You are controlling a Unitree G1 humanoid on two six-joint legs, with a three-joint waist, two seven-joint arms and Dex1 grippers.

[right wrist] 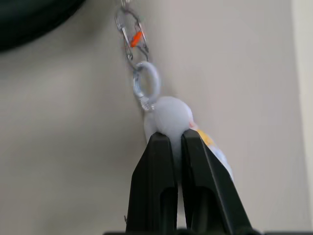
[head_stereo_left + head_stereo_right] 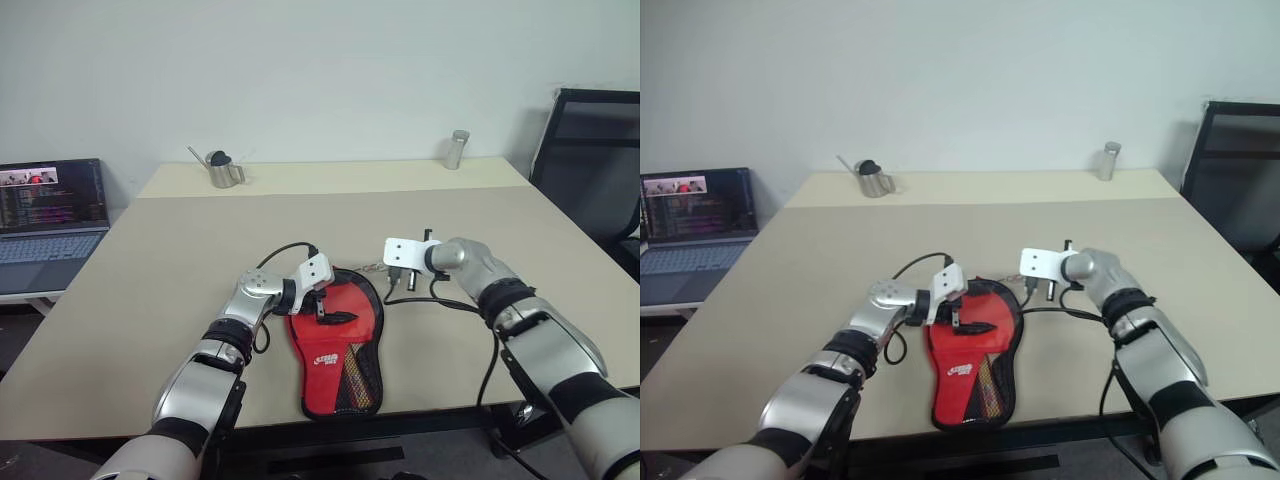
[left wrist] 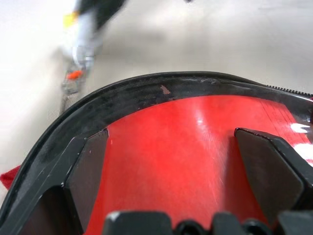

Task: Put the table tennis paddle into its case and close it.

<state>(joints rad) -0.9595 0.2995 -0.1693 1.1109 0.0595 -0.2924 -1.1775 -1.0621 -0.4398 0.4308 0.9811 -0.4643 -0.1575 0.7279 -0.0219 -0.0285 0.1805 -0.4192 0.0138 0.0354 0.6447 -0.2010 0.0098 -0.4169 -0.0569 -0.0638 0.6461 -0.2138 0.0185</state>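
While the open left hand steadies the red-and-black fabric case, the right hand, clenched on its pale zipper charm, should pull steadily along the edge.

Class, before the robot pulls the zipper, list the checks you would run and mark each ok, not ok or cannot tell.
1. Right gripper shut on the keychain charm: ok.
2. Charm linked by ring and clip toward the case: ok.
3. Left gripper open over the case's red face: ok.
4. Left gripper pinning the case: cannot tell.
5. Paddle fully inside: cannot tell.
6. Table beside the case free for pulling: ok.
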